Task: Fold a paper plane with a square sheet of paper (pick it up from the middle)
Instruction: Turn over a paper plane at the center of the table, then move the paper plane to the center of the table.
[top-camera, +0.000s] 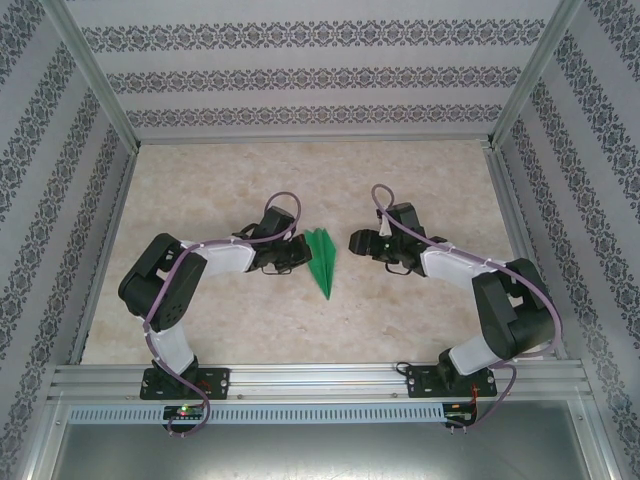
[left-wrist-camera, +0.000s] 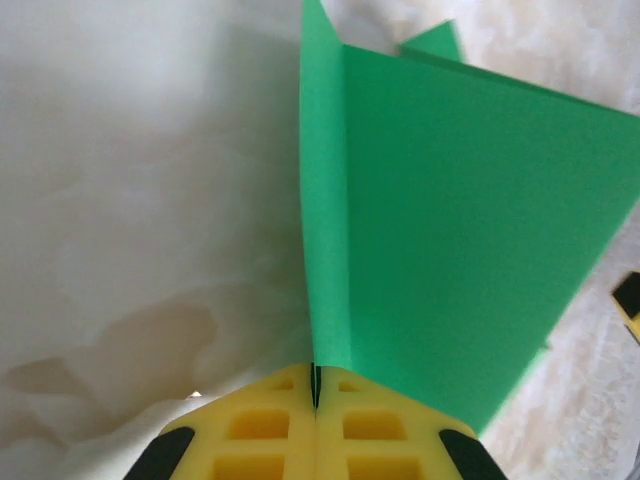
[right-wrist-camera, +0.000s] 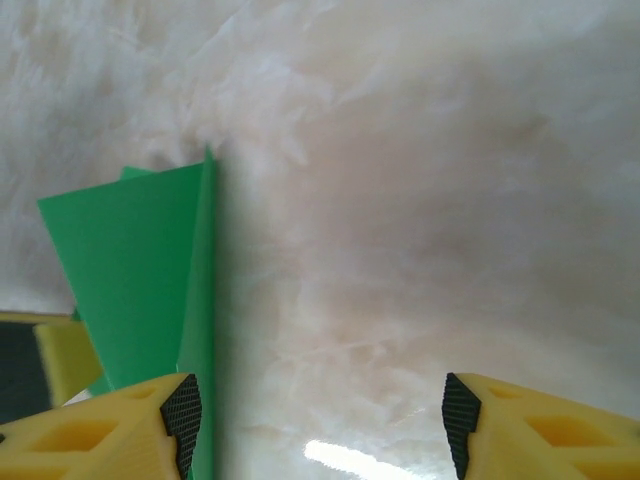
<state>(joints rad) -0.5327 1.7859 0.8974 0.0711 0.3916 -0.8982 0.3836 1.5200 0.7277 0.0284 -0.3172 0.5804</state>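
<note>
From above, at mid-table (top-camera: 200, 320): green paper (top-camera: 322, 258), folded to a narrow dart, tip toward the near edge, wide end toward the far wall. Just left of it, left gripper (top-camera: 295, 252), touching the paper's left side. To the right, right gripper (top-camera: 357, 241), near the paper but apart from it, facing it across the gap. Cannot tell jaw width for either from up here.

At the left wrist: left gripper (left-wrist-camera: 315, 385) with jaws pressed together, clamped on a thin upright fold of the paper (left-wrist-camera: 450, 250). Above the pinch, one narrow flap standing edge-on, one broad panel spreading right, tilted over the table (left-wrist-camera: 130, 200). At the far right edge, a yellow-and-black corner of the right gripper (left-wrist-camera: 628, 300).

At the right wrist: right gripper (right-wrist-camera: 320, 410) with jaws wide apart, bare table (right-wrist-camera: 450, 200) between them, nothing gripped. Paper (right-wrist-camera: 130, 270) at left, upright, its crease edge just beside the nearest fingertip (right-wrist-camera: 180, 415); cannot tell whether touching. Behind the paper, at the left edge, part of the left gripper (right-wrist-camera: 55, 355), yellow with a black pad.
</note>
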